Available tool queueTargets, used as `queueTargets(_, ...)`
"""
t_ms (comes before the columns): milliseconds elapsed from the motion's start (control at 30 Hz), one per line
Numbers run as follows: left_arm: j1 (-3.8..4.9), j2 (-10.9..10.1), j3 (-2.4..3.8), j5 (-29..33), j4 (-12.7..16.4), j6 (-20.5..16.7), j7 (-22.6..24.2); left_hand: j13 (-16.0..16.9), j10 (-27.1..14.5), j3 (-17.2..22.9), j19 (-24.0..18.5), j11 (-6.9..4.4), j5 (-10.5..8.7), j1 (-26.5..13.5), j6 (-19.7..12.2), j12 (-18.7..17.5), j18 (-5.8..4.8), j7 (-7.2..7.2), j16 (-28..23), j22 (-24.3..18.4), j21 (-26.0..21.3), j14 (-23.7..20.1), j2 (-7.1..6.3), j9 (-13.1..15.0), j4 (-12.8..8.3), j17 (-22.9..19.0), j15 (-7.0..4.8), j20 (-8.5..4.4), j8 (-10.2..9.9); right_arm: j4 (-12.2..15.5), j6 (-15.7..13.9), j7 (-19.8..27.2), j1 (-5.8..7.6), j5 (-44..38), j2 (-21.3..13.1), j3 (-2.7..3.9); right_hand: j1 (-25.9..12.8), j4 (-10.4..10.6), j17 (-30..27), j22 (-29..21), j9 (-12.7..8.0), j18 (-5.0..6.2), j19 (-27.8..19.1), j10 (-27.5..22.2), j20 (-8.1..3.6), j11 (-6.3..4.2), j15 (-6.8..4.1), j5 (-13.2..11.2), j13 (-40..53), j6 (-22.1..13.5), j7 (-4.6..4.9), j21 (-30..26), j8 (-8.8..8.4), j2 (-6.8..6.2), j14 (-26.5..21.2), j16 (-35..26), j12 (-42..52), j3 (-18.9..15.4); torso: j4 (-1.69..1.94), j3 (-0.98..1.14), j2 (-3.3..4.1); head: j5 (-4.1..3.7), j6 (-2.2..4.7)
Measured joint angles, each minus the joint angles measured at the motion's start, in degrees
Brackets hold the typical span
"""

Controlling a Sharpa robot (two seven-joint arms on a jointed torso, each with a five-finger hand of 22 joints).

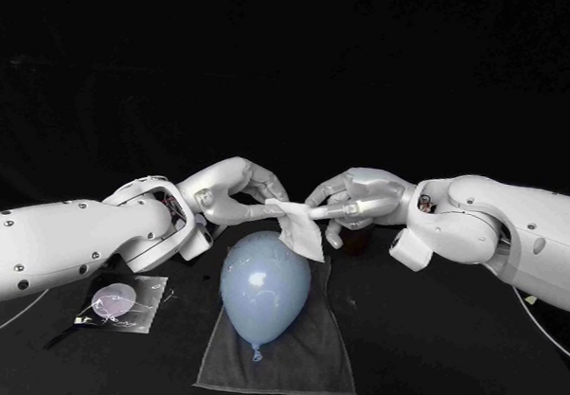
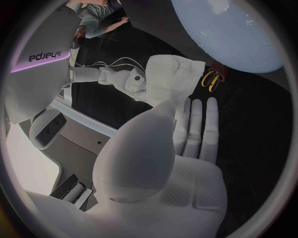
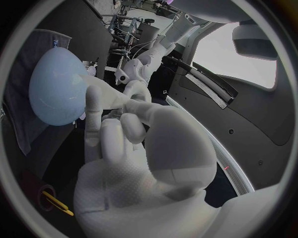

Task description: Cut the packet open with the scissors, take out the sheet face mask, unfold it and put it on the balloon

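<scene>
A pale blue balloon (image 1: 265,286) lies on a grey towel (image 1: 298,363) in the middle of the table, knot toward me. Above its far end a white folded sheet mask (image 1: 303,230) hangs between my two hands. My left hand (image 1: 236,192) pinches the mask's upper left edge. My right hand (image 1: 355,199) grips its upper right part. The mask's lower end hangs just above the top of the balloon (image 3: 57,89). The opened packet (image 1: 123,302) lies flat on the table under my left forearm. The scissors' yellow handles (image 2: 210,79) stick out of a dark red cup beyond the balloon (image 2: 230,29).
The towel (image 3: 25,124) runs lengthwise under the balloon, from the table's front edge back toward the hands. The scissors (image 3: 56,202) stand in the cup beside the towel's far right corner, under my right hand (image 3: 124,148). Thin cables trail along both arms near the table's sides.
</scene>
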Motion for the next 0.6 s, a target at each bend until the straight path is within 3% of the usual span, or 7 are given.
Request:
queueTargets(333,0.0,-0.1,0.0,3.2,0.3,2.6,0.6,0.0,4.1,3.8,0.0,-0.85,-0.15,-5.7,0.6,-3.7,-0.03,-0.83,-2.7,-0.1,0.2,2.1,1.34,1.3,0.4,1.1,-0.83,0.0,1.0,-1.4,-0.3,0.0,-0.42,-1.4,0.8,-0.1,0.0,-0.2,0.0,0.0,0.0,-0.02,0.0,0.0,0.0,0.0,0.0,0.2,0.0,0.0,0.0,0.0,0.0,0.01,0.0,0.0,0.0,-0.2,-0.04,0.04,0.06,-0.07,-0.26)
queueTargets(467,0.0,-0.1,0.0,4.3,0.2,3.8,0.6,0.0,5.1,5.1,0.0,-0.79,-0.16,-9.6,0.6,-5.0,-0.06,-0.83,-3.6,-0.3,0.2,2.6,3.22,1.6,0.5,1.6,-0.73,0.02,0.7,-1.5,-0.6,0.0,-0.55,-1.7,0.9,-0.13,0.0,-0.2,0.0,0.0,0.0,-0.04,0.0,0.0,0.0,0.0,0.0,0.2,0.0,0.0,0.0,0.0,0.0,0.02,0.0,0.0,0.0,-0.2,-0.07,0.04,0.05,-0.29,-0.41)
queueTargets(600,0.0,-0.1,0.0,5.5,-0.1,4.9,0.4,0.1,5.7,6.3,0.2,-0.83,0.01,-12.8,0.8,-6.2,-0.07,-1.04,-4.3,-0.5,-0.2,2.8,3.91,1.3,0.4,2.2,-0.92,0.21,-0.2,-1.5,-0.8,0.0,-0.64,-2.0,0.9,-0.16,-0.1,-0.2,0.1,0.0,0.0,-0.05,0.0,0.0,0.0,0.0,0.0,0.2,0.0,0.0,0.0,0.0,0.0,0.1,0.0,0.0,0.0,-0.2,-0.08,0.04,0.03,-0.39,-0.48)
